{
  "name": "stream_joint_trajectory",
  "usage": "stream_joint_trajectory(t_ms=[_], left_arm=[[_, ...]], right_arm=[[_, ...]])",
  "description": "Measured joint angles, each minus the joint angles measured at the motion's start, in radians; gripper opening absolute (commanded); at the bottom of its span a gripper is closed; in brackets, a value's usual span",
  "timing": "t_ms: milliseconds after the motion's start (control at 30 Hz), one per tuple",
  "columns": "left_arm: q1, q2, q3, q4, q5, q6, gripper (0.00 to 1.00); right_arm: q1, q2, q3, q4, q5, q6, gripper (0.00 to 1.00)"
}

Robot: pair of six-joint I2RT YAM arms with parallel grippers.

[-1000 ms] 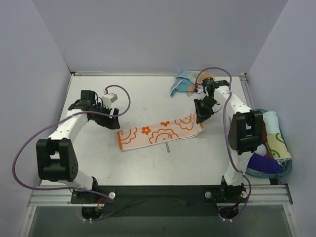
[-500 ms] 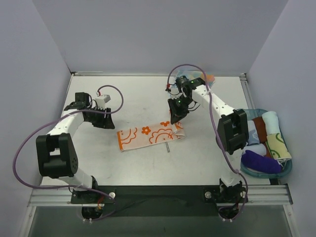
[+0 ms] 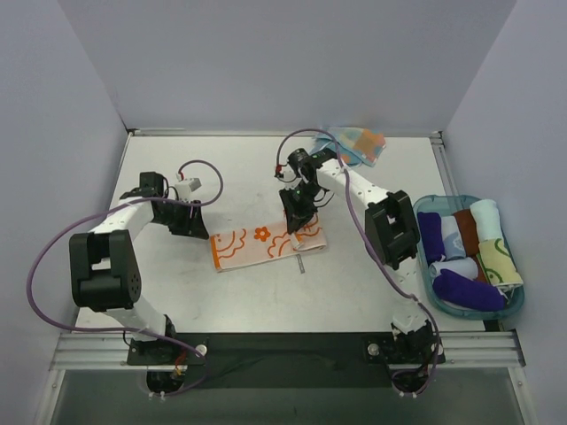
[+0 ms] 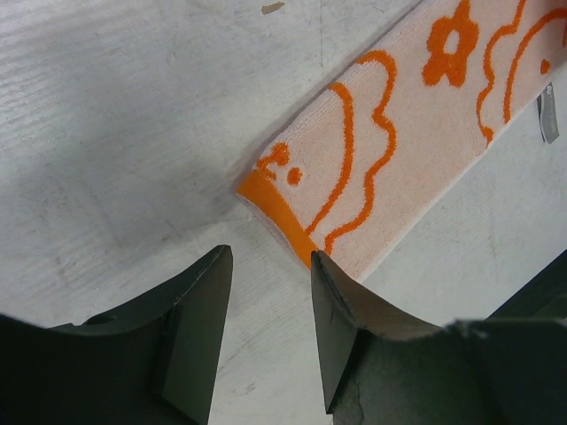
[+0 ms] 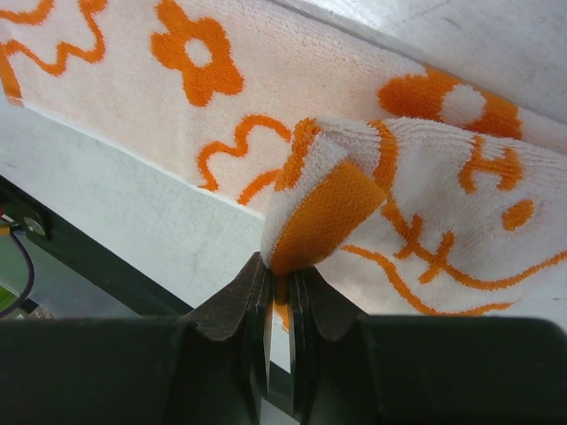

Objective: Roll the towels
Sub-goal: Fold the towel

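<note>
Right fingers (image 5: pixel 232 305) now hold the cloud-print towel's (image 3: pixel 252 243) right end folded over its middle; left fingers (image 4: pixel 197 301) stand narrower.

The left arm (image 3: pixel 124 217) and the right arm (image 3: pixel 354 181) are being shown as slim white tubes joined by bulky black joint housings. A thin purple cable (image 3: pixel 204 162) is being looped loosely along each one. The fingers (image 4: pixel 190 328) are being seen as flat, matte black wedges with blunt, angled tips.
</note>
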Motion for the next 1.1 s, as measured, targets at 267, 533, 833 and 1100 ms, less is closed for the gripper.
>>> stream_joint_trajectory(t_ms=[267,533,833,1100], left_arm=[[0.0,0.004,0.0,0.0,0.0,0.0,0.54],[0.0,0.005,0.0,0.0,0.0,0.0,0.57],[0.0,0.023,-0.001,0.0,0.0,0.0,0.58],[0.0,0.023,-0.008,0.0,0.001,0.006,0.59]], right_arm=[[0.026,0.031,0.019,0.002,0.0,0.019,0.0],[0.032,0.069,0.047,0.006,0.0,0.035,0.0],[0.047,0.098,0.06,0.009,0.0,0.042,0.01],[0.052,0.104,0.065,0.009,-0.01,0.053,0.38]])
